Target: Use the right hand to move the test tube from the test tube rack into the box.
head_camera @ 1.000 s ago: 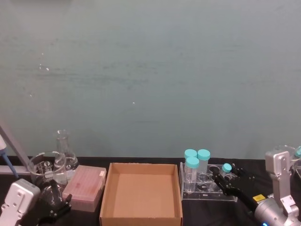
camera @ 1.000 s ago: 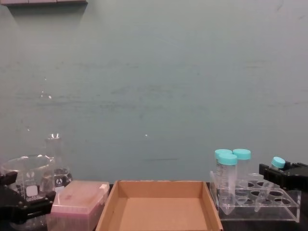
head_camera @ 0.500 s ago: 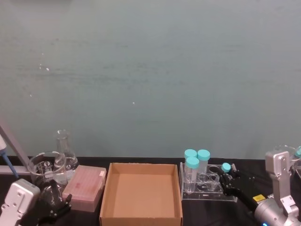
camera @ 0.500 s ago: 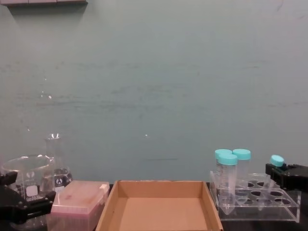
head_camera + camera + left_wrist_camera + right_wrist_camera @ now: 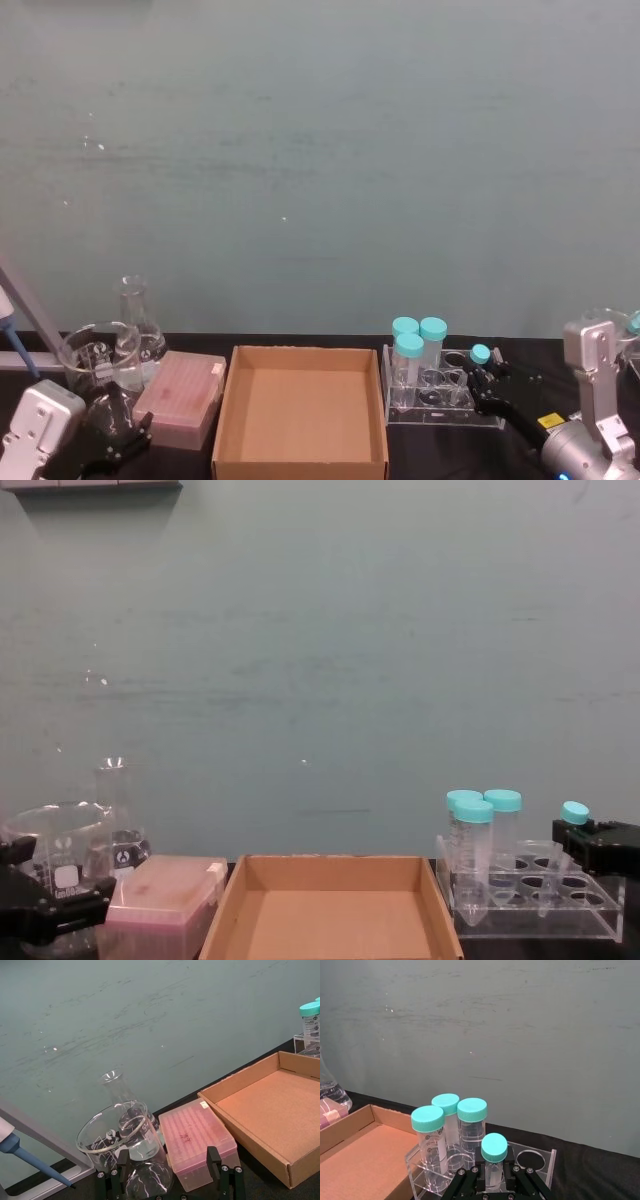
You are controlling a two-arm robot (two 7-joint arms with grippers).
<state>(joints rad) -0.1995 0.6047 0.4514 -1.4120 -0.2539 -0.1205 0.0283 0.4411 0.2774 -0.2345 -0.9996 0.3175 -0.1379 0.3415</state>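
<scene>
Presently, item by item.

Right claw (image 5: 494,1186): reaches in at the right end of the test tube rack (image 5: 440,413). Its two black fingers (image 5: 468,1183) are clenched on either side of the test tube (image 5: 494,1149), gripping the clear body just below the teal cap.

Test tube: stands in the rack toward its right end and leans. Its cap is above the top tier and its conical tip is down among the holes. It is not in the box (image 5: 300,463).

Box: shallow brown cardboard, on the black surface (image 5: 430,455) just left of the rack.

Three wider teal-capped tubes (image 5: 418,343): upright at the rack's left end.

Left claw (image 5: 122,428): low at the left, fingers spread wide and released, beside a pink lidded box (image 5: 180,395) and near a glass beaker (image 5: 90,355) and a flask (image 5: 135,320).
</scene>
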